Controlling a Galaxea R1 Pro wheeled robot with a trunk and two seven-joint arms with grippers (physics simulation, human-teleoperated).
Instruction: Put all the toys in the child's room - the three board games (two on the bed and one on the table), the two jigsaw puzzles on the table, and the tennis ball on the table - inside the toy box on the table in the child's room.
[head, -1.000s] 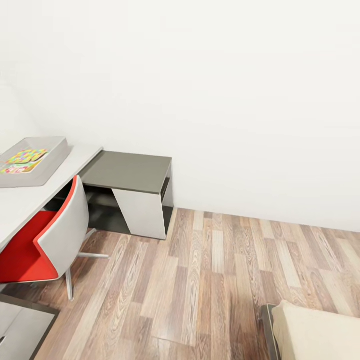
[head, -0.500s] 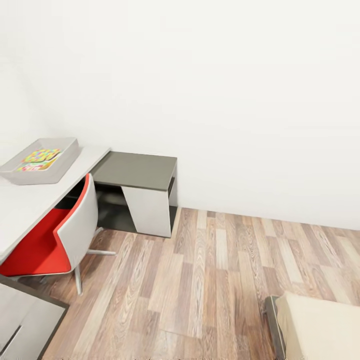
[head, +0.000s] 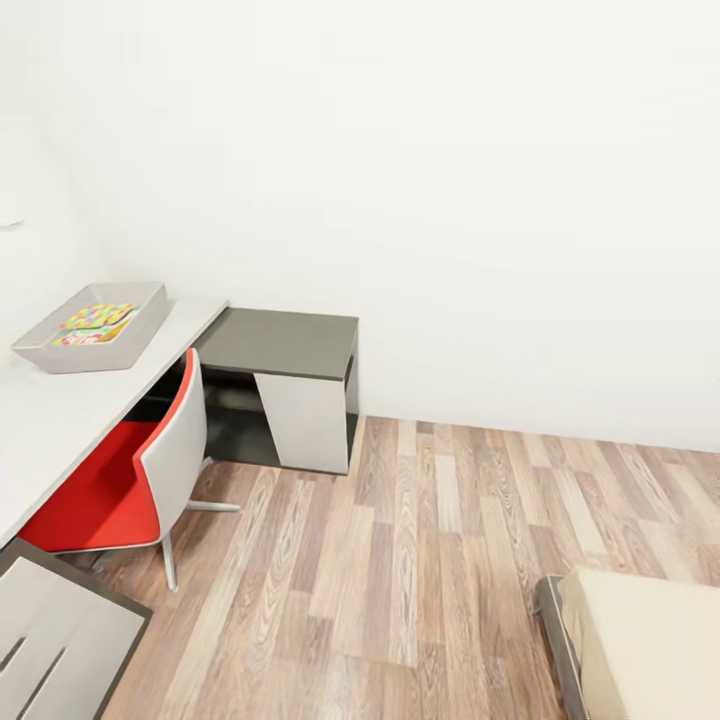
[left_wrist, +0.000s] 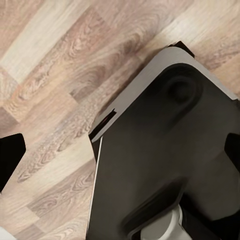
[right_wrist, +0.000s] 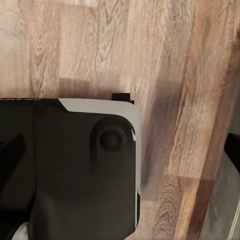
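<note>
Head view puts the shallow grey toy box (head: 92, 340) holding a colourful board at the frame's left on the long white table (head: 60, 420); neither gripper's opening can be judged.

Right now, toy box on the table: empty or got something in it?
Not empty. The toy box on the table holds a flat, brightly coloured item on its floor, seen in the head view. Cannot tell which toy.

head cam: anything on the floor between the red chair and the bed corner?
Nothing. In the head view the wood floor runs bare from the red chair across to the bed corner.
</note>
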